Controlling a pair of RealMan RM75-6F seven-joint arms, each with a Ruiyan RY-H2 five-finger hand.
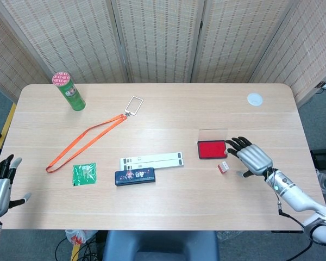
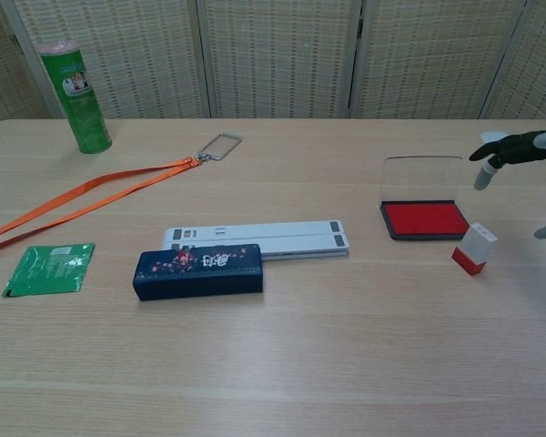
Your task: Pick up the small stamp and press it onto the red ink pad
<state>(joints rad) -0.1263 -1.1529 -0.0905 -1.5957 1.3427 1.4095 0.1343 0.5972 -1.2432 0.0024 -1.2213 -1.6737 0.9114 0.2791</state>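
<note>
The small stamp [image 1: 223, 167] is lying tilted on the table [image 1: 168, 206], white body with a red end, just in front of the near right corner of the red ink pad [image 1: 212, 149] and apart from it. The pad is sitting open, its clear lid [image 2: 422, 178] standing up behind the red surface. The right robot hand [image 1: 251, 156] is hovering just to the right of the stamp and the pad with its fingers spread apart and nothing in its grasp — it is not touching either one; in the chest view only its dark fingertips [image 2: 502, 150] are showing at the right edge. The left robot hand [image 1: 0, 185] is resting off the table's near left corner, fingers apart and holding nothing. Further left on the table, a dark blue case [image 1: 135, 176] is lying just in front of a long white flat bar [image 1: 151, 160], with a green packet [image 1: 84, 174] beside them. An orange lanyard [image 1: 84, 143] is stretching diagonally toward the far side, ending in a clear badge holder [image 1: 133, 105]. A green can [image 1: 68, 91] is standing upright near the far left corner — and a small white disc [image 1: 254, 99] is lying near the far right corner.
</note>
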